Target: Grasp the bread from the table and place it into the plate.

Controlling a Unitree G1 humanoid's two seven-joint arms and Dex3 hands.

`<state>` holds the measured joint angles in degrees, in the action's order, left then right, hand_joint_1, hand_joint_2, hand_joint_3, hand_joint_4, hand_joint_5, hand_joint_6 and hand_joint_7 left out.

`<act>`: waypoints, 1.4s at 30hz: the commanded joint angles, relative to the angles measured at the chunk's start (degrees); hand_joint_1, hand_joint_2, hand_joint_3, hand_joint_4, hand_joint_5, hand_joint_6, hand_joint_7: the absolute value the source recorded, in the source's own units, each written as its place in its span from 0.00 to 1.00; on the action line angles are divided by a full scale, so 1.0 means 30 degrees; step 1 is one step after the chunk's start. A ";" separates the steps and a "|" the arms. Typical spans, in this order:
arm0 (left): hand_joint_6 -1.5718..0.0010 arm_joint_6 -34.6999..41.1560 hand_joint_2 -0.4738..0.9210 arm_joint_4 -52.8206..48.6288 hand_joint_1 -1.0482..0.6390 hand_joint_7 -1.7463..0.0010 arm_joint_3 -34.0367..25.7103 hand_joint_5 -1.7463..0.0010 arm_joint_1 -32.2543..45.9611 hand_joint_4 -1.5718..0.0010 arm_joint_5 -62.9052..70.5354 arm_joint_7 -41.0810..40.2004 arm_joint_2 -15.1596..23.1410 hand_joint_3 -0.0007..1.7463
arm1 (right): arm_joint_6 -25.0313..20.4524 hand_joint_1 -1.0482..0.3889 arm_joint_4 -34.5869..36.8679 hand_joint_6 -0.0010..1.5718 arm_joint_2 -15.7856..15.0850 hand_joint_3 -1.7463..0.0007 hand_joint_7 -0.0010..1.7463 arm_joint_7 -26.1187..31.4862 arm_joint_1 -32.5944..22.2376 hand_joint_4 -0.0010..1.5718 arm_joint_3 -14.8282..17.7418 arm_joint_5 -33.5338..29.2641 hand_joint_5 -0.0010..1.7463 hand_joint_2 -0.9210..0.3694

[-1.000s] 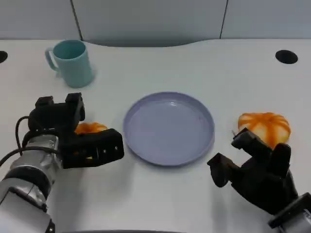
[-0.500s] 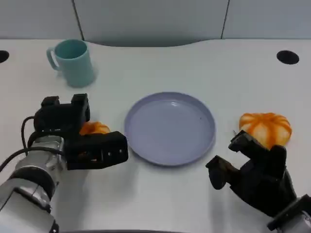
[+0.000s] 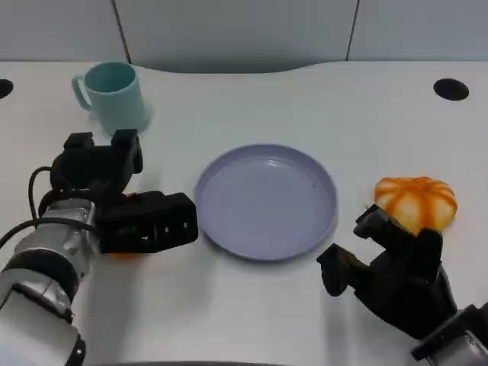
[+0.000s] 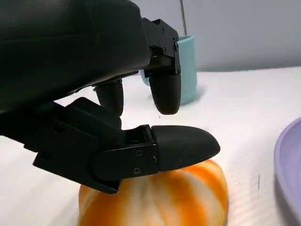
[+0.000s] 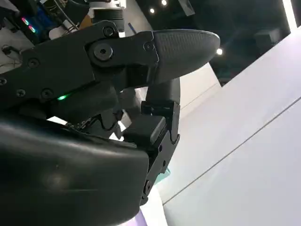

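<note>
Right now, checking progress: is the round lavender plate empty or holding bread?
Empty. The round lavender plate shows bare surface; one orange-striped bread lies under the left hand, another right of it.

Two breads [image 3: 416,202] [image 4: 155,197] (orange-striped), one plate [image 3: 266,200], one mug [image 3: 113,97].

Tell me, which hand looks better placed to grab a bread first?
Probably the left hand: its fingers already rest over a bread. The right hand sits open, apart from the other bread.
</note>
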<state>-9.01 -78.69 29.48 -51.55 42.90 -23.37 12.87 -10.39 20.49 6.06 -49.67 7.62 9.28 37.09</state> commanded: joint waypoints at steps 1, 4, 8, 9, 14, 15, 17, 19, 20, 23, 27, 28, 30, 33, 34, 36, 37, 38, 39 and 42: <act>1.00 -0.0222 1.00 0.0094 0.00 0.00 -0.0016 0.00 -0.0367 1.00 -0.0051 -0.0442 0.0282 0.44 | -0.0191 0.20 -0.0469 0.51 -0.0139 0.79 0.55 0.0128 -0.0160 0.57 -0.0026 0.0113 0.81 0.00; 1.00 -0.0189 1.00 0.0066 0.00 0.00 -0.0022 0.00 -0.0339 1.00 -0.0071 -0.0295 0.0159 0.44 | -0.0150 0.20 -0.0423 0.51 -0.0241 0.79 0.56 0.0230 -0.0064 0.56 -0.0016 -0.0007 0.81 0.00; 1.00 -0.0044 1.00 0.0050 0.00 0.00 0.0048 0.00 -0.0285 1.00 -0.0008 -0.0319 0.0021 0.43 | -0.0061 0.20 -0.0522 0.51 -0.0281 0.78 0.57 0.0222 -0.0135 0.56 -0.0062 -0.0084 0.82 0.00; 1.00 -0.0031 1.00 0.0052 0.00 0.00 0.0076 0.00 -0.0269 1.00 0.0023 -0.0387 0.0006 0.43 | -0.0021 0.20 -0.0478 0.51 -0.0302 0.78 0.57 0.0154 -0.0116 0.56 -0.0066 -0.0094 0.82 0.00; 1.00 -0.0028 1.00 0.0056 0.00 0.00 0.0107 0.00 -0.0257 1.00 0.0043 -0.0456 -0.0001 0.42 | 0.0016 0.19 -0.0413 0.50 -0.0323 0.77 0.57 0.0082 -0.0081 0.56 -0.0062 -0.0109 0.83 0.00; 1.00 -0.0288 1.00 0.0096 0.00 0.00 0.0086 0.00 -0.0136 1.00 0.0052 -0.1120 -0.0004 0.40 | -0.0021 0.19 -0.0433 0.50 -0.0279 0.77 0.57 0.0094 -0.0120 0.56 -0.0057 -0.0064 0.83 0.00; 1.00 -0.1255 1.00 0.0174 0.00 0.00 -0.0196 0.00 0.0098 1.00 -0.0170 -0.2523 0.0054 0.35 | 0.0070 0.19 -0.0079 0.50 -0.0304 0.77 0.57 -0.0204 0.0051 0.56 -0.0003 -0.0008 0.82 0.00; 0.94 -0.1838 1.00 0.0148 0.00 0.00 -0.0395 0.00 0.0178 0.80 -0.0331 -0.3171 0.0088 0.28 | 0.0194 0.19 0.0200 0.50 -0.0303 0.79 0.57 -0.0373 0.0195 0.56 0.0070 -0.0008 0.81 0.00; 0.93 -0.1996 1.00 0.0131 0.00 0.00 -0.0468 0.00 0.0206 0.78 -0.0353 -0.3703 0.0079 0.27 | 0.0186 0.19 0.0207 0.50 -0.0240 0.79 0.56 -0.0326 0.0173 0.57 0.0101 0.0022 0.81 0.00; 0.15 -0.2495 1.00 0.0107 0.00 0.00 -0.0756 0.00 0.0299 0.09 -0.0483 -0.4909 0.0029 0.34 | 0.0158 0.20 0.0163 0.50 -0.0207 0.79 0.56 -0.0290 0.0120 0.57 0.0106 0.0018 0.80 0.00; 0.01 -0.2828 0.97 0.0072 0.00 0.00 -0.0865 0.00 0.0284 0.00 -0.0575 -0.5258 0.0024 0.48 | 0.0086 0.19 -0.0057 0.51 -0.0297 0.78 0.56 -0.0095 0.0131 0.57 0.0035 -0.0138 0.81 0.00; 0.00 -0.2859 0.96 0.0073 0.00 0.00 -0.0857 0.00 0.0274 0.00 -0.0575 -0.5346 0.0028 0.50 | 0.0027 0.19 -0.0126 0.51 -0.0320 0.78 0.56 -0.0047 0.0123 0.57 0.0015 -0.0151 0.81 0.00; 0.00 -0.2871 0.96 0.0071 0.00 0.00 -0.0840 0.00 0.0267 0.00 -0.0569 -0.5438 0.0031 0.51 | -0.0039 0.20 -0.0190 0.51 -0.0340 0.78 0.56 -0.0013 0.0105 0.57 -0.0005 -0.0146 0.81 0.00; 0.00 -0.2740 0.98 0.0057 0.00 0.00 -0.0725 0.00 0.0262 0.00 -0.0446 -0.5757 0.0055 0.53 | -0.0204 0.19 -0.0250 0.52 -0.0357 0.79 0.57 0.0166 0.0079 0.57 -0.0015 -0.0139 0.81 0.00; 0.04 -0.2705 0.99 0.0050 0.00 0.00 -0.0698 0.00 0.0265 0.01 -0.0422 -0.5814 0.0061 0.51 | -0.0169 0.19 -0.0270 0.52 -0.0379 0.79 0.57 0.0139 0.0067 0.57 -0.0040 -0.0170 0.81 0.00; 0.31 -0.2430 1.00 0.0022 0.00 0.00 -0.0527 0.00 0.0255 0.15 -0.0259 -0.5977 0.0065 0.46 | 0.0096 0.19 -0.0184 0.51 -0.0364 0.78 0.58 -0.0006 0.0077 0.57 -0.0051 -0.0225 0.81 0.00; 0.59 -0.1964 1.00 -0.0020 0.00 0.03 -0.0308 0.01 0.0231 0.49 -0.0045 -0.5937 0.0048 0.47 | 0.0268 0.19 -0.0029 0.51 -0.0340 0.78 0.58 -0.0056 0.0153 0.57 -0.0019 -0.0250 0.82 0.00; 0.79 -0.1623 1.00 -0.0048 0.00 0.22 -0.0152 0.10 0.0213 0.74 0.0108 -0.5902 0.0033 0.48 | 0.0381 0.19 0.0075 0.51 -0.0320 0.78 0.58 -0.0077 0.0203 0.57 0.0003 -0.0262 0.82 0.00; 0.89 -0.1264 1.00 -0.0074 0.00 0.41 -0.0147 0.27 0.0199 0.87 0.0118 -0.5572 -0.0037 0.49 | 0.0237 0.19 -0.0058 0.51 -0.0309 0.78 0.59 0.0054 0.0119 0.57 -0.0008 -0.0220 0.82 0.00; 0.99 -0.0834 1.00 -0.0074 0.00 0.95 -0.0165 0.94 0.0193 0.99 0.0058 -0.5137 -0.0148 0.54 | 0.0000 0.19 -0.0215 0.50 -0.0315 0.78 0.58 0.0071 0.0007 0.56 -0.0032 -0.0093 0.82 0.00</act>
<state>-12.54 -78.73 28.88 -51.07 43.04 -39.80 12.33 -10.17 20.71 5.79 -49.41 7.90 8.99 36.54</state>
